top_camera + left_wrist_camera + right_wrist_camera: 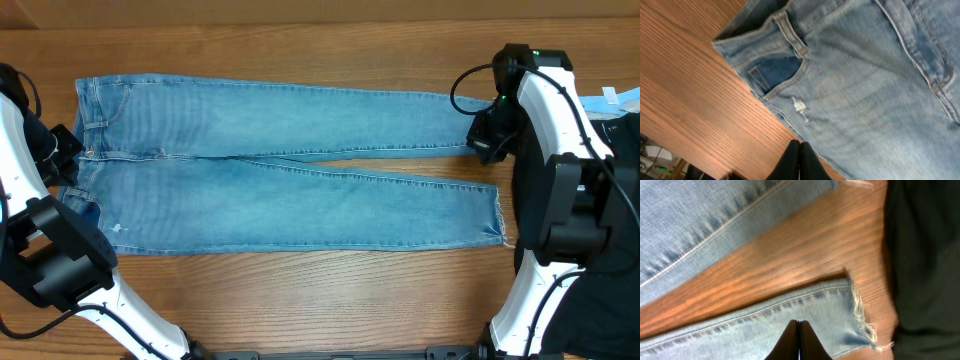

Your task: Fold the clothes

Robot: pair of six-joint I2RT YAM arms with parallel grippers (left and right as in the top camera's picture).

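Note:
The light blue faded jeans (280, 200) lie flat on the wooden table, waistband at the left and both legs running right, slightly apart. My left gripper (62, 150) is shut by the waistband's left edge. In the left wrist view its tips (800, 144) sit at the jeans' (865, 90) side seam below the front pocket, holding nothing visible. My right gripper (487, 143) is shut at the far leg's hem. In the right wrist view its tips (799, 323) show over the near leg near the frayed hem; the other leg (700, 215) lies beyond.
A black area (625, 170) lies at the table's right side beyond the hems and also shows in the right wrist view (925, 255). A small light blue item (615, 97) sits at the far right. Bare wood (300, 300) runs along the front.

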